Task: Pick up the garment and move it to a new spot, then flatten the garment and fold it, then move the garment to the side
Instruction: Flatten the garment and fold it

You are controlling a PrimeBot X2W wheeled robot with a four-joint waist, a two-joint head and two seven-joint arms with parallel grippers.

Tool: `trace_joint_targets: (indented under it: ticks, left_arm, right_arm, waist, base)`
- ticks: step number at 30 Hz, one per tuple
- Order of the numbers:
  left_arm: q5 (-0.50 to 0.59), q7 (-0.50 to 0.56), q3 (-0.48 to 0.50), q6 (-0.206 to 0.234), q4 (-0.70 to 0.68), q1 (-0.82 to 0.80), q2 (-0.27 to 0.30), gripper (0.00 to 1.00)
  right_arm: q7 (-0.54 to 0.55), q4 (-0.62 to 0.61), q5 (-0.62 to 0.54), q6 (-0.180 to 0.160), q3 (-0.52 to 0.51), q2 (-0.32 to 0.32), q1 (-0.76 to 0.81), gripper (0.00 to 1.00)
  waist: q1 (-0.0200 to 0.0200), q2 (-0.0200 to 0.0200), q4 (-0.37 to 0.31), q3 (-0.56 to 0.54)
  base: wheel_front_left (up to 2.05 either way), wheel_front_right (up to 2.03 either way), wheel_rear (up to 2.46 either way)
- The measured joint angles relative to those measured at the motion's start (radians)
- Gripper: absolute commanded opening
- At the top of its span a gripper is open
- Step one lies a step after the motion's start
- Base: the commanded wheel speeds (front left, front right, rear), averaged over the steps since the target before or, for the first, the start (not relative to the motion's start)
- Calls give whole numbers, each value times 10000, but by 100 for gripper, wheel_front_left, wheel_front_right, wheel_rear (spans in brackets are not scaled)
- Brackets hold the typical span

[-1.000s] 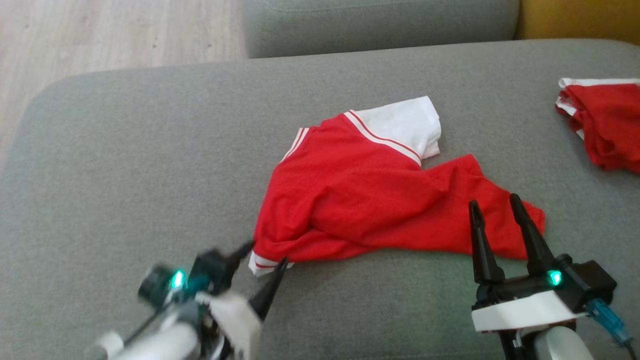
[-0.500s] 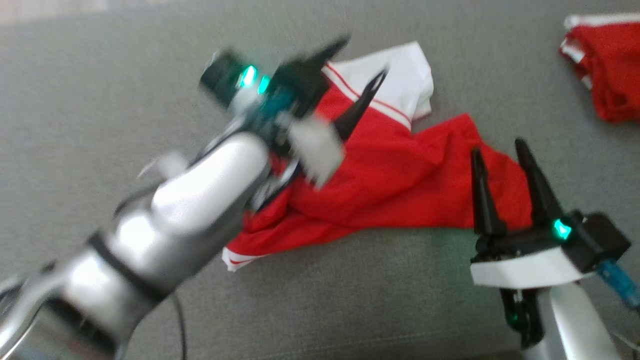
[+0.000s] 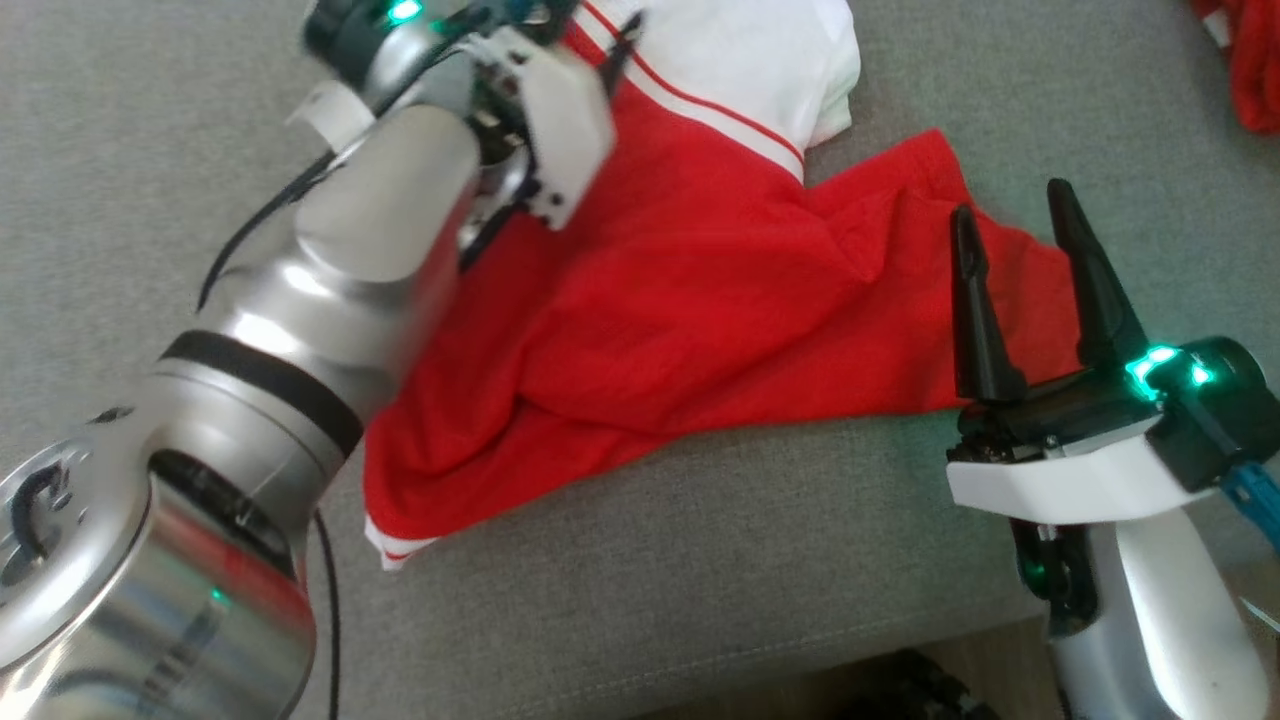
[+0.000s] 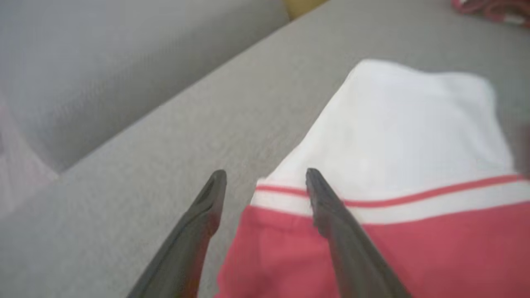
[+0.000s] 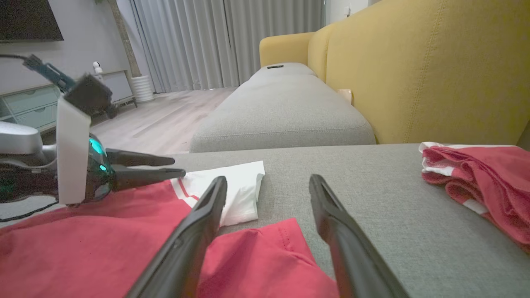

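Over the last second the left gripper (image 4: pixel 265 173) has swung away from the near hem corner of the red jersey (image 3: pixel 700 300) to its far edge, and the head camera has tipped downward as well, so the whole scene sits higher in that view. Its two dark fingers now stand spread apart with nothing between them: the wrist view shows one over bare grey sofa cushion (image 3: pixel 750 560) just beside the jersey's edge, the other over the red-and-white striped seam where the white sleeve (image 3: pixel 760 60) joins the red body. Whether either tip touches the cloth cannot be told

The jersey lies crumpled and partly spread on the cushion, sleeve at the far side, a white-trimmed hem corner pointing toward the robot. The right gripper (image 3: pixel 1010 200) hovers at the jersey's near right end, fingers wide apart and empty. A second red garment (image 5: pixel 476 178) lies bunched well apart to the right, in front of the yellow backrest (image 5: pixel 414 62)
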Motion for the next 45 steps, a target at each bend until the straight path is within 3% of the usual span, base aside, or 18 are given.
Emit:
trace_joint_targets:
  ticks: [4, 5, 7, 14, 20, 23, 27, 35, 41, 42, 43, 44, 45]
  left_arm:
    - [-244, 405, -163, -174, 619, -16, -13, 100]
    - [-307, 527, -257, -278, 598, -82, -23, 91]
    - [-485, 562, -309, -431, 483, -166, -25, 0]
    - [-679, -840, -616, -506, -130, -71, -52, 0]
    - [-1191, -1446, -104, -552, -614, -67, -23, 0]
    - [-1576, -1530, 376, -610, -1248, 323, 263, 0]
    - [-1988, -1530, 872, -585, -2447, 2066, 1106, 0]
    - [-2964, -1528, 1344, 548, -5221, 6792, 2345, 0]
    - [-3137, -1528, 1241, 943, -6583, 8295, 2671, 0]
    - [-3137, -1524, 1206, 1051, -6721, 8423, 2711, 7]
    - [-3137, -1513, 1175, 1175, -6869, 8523, 2740, 87]
    - [-3137, -1503, 1137, 1304, -6984, 8582, 2750, 100]
    - [-3143, -1501, 1151, 1444, -7171, 8640, 2757, 100]
  right_arm:
    - [0, -67, 0, 0, -19, 0, -47, 100]
    - [0, -69, 0, 0, -27, 0, -59, 100]
    - [-2, -84, 0, 0, -77, 0, -99, 100]
    - [-2, -90, -4, 0, -324, -2, -130, 100]
    - [-29, -54, -94, 0, -570, -2, 331, 100]
    - [-29, -17, -92, 0, -633, 4, 709, 100]
    - [-29, 44, -94, 0, -805, 35, 1163, 100]
    - [-29, 73, -125, 0, -1001, 90, 1782, 100]
    - [-29, 69, -176, 0, -1039, 94, 1908, 100]
    - [-29, 69, -176, 0, -1039, 94, 1907, 100]
    - [-29, 67, -176, 0, -1039, 94, 1904, 100]
    - [-29, 69, -176, 0, -1039, 92, 1904, 100]
    - [-29, 69, -176, 0, -1039, 90, 1904, 100]
  waist:
    - [-1, 0, -92, 241]
    - [-2, 0, -62, 254]
    - [-3, 0, 19, 244]
    - [-3, 0, 457, -200]
    - [-3, 0, 872, -1045]
    - [-3, 1, 1071, -1581]
    - [-3, 1, 1355, -2261]
    - [-4, 1, 1989, -3176]
    - [-4, 1, 2270, -3378]
    - [-4, 1, 2294, -3392]
    - [-4, 1, 2312, -3398]
    - [-4, 1, 2327, -3400]
    - [-4, 1, 2341, -3406]
  base:
    - [0, 0, 0]
    - [0, 0, 0]
    - [0, 0, 0]
    - [0, 0, 0]
    - [0, 0, 0]
    - [0, 0, 0]
    - [0, 0, 0]
    - [0, 0, 0]
    - [0, 0, 0]
    - [0, 0, 0]
    - [0, 0, 0]
    - [0, 0, 0]
    - [0, 0, 0]
